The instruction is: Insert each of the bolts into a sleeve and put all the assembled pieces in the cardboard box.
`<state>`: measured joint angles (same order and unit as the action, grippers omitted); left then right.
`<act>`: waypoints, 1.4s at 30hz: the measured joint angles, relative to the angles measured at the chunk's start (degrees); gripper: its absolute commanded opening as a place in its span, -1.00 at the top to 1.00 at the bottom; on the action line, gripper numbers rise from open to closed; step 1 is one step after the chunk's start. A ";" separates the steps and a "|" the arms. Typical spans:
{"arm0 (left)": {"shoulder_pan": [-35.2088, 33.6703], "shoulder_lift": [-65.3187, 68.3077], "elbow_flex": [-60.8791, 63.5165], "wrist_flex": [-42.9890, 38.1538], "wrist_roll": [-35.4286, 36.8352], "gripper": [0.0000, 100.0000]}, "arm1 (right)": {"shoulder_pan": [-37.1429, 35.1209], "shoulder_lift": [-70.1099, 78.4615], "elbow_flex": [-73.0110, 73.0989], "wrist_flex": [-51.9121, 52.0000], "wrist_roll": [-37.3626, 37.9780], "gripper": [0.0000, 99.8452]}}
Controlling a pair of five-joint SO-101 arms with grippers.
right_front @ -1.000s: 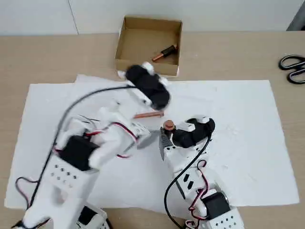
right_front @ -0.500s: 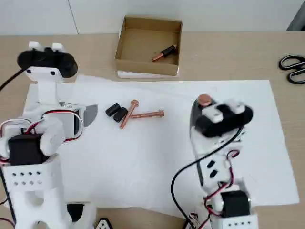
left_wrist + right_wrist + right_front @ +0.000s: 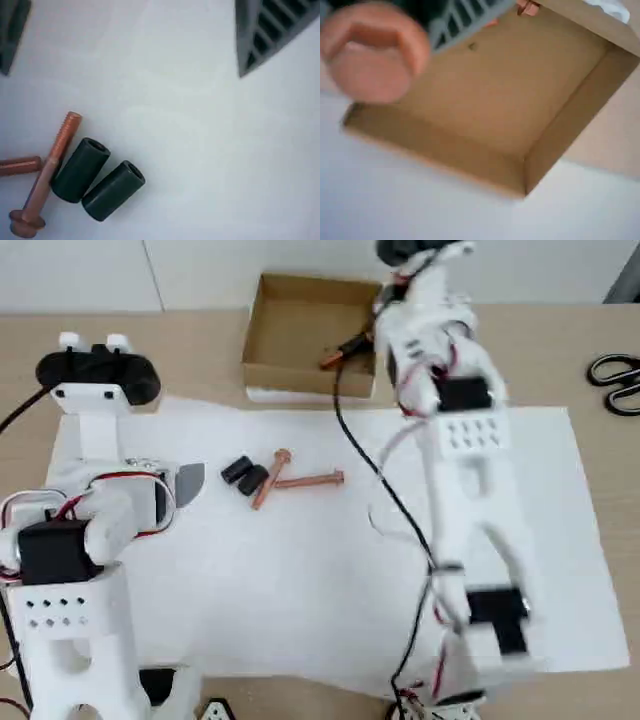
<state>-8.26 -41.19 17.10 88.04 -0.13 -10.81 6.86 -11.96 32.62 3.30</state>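
Observation:
The cardboard box [image 3: 262, 340] stands at the table's far edge with one bolt-in-sleeve piece [image 3: 347, 348] inside. My right gripper [image 3: 400, 270] hangs over the box's right side, shut on a bolt whose copper head [image 3: 375, 52] shows blurred above the box floor [image 3: 470, 100]. Two black sleeves [image 3: 244, 475] [image 3: 80, 170] and two loose copper bolts [image 3: 310, 480] [image 3: 47, 175] lie together on the white paper. My left gripper [image 3: 185, 482] [image 3: 125, 70] is open, just left of them, holding nothing.
A white paper sheet [image 3: 300, 580] covers most of the table. Black scissors [image 3: 615, 382] lie at the far right edge. The right arm's black cable [image 3: 385, 490] trails across the paper near the loose bolts.
My right arm has swung from the paper's middle out over the box, carrying the bolt. The left arm pulled back to the left a second ago and has since stayed put.

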 measured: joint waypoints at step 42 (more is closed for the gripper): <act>0.00 0.00 1.41 0.88 0.00 0.45 | -3.60 52.84 -54.51 -1.32 0.35 0.58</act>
<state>-8.26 -41.19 18.51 88.92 -0.13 -14.42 59.69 -66.46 31.30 3.65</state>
